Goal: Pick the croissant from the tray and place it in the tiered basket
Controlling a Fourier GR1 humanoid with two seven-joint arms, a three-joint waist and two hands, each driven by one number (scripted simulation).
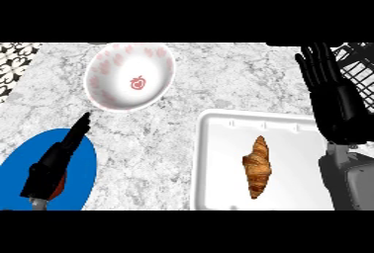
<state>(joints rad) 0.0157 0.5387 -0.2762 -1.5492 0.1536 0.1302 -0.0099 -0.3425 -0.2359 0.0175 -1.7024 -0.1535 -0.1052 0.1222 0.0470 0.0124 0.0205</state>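
A golden-brown croissant (257, 168) lies lengthwise in the middle of the white tray (219, 158) at the lower right. My right hand (332, 99) stands open at the right edge, fingers straight and pointing away, above the tray's right side and apart from the croissant. Behind that hand, in the top right corner, shows part of the black wire tiered basket (359, 69). My left hand (55, 160) is open at the lower left, fingers straight and pointing up toward the bowl, over the blue plate.
A white bowl (131, 76) with red strawberry prints stands at the upper middle-left. A blue plate (51, 173) lies at the lower left under my left hand. Grey marble counter (219, 74) runs between the bowl, tray and basket.
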